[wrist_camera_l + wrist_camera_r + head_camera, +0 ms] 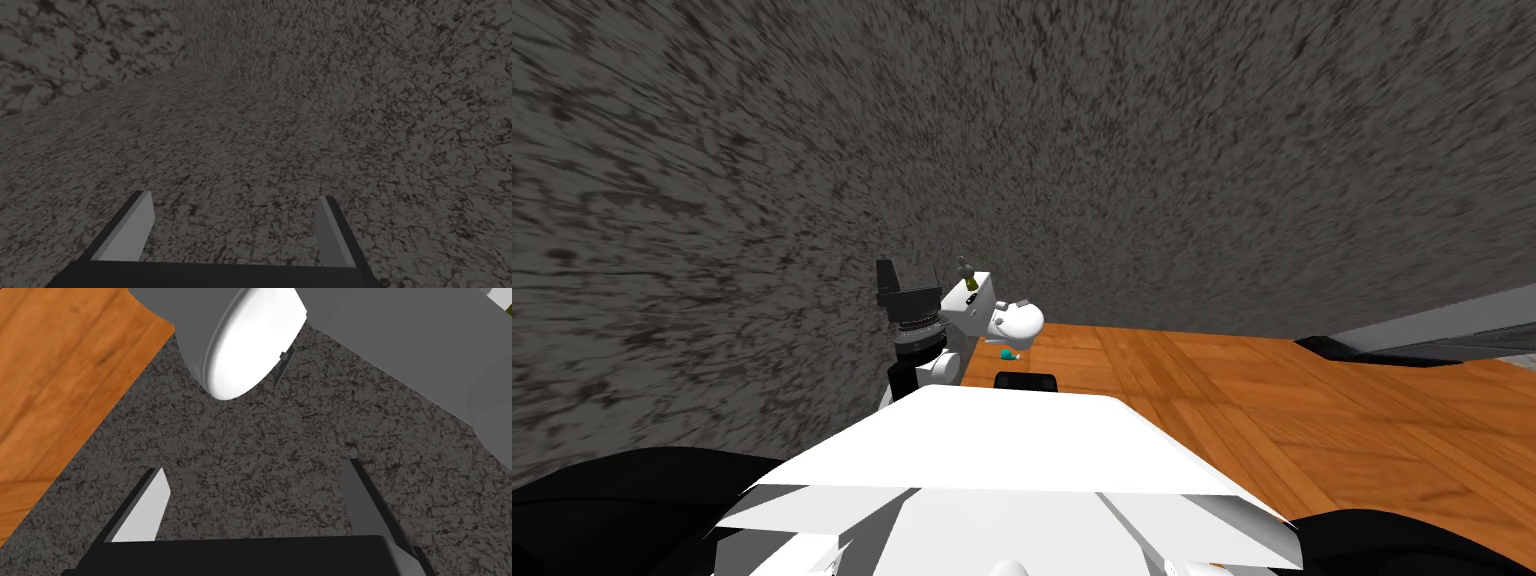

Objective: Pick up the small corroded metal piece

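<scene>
Standing tight against a dark grey speckled surface [1132, 140]; it covers most of the room ahead, with wood floor [1232, 400] to the right. L gripper [235, 196]: fingers apart, nothing between, facing speckled planes that meet in a corner. R gripper [254, 465]: fingers apart, empty, over the same speckle near the floor edge, with a white rounded thing close ahead. Small olive-dark piece [970, 281] sits by the L arm, on top of a white boxy thing. Teal bit [1009, 354] on floor nearby.
</scene>
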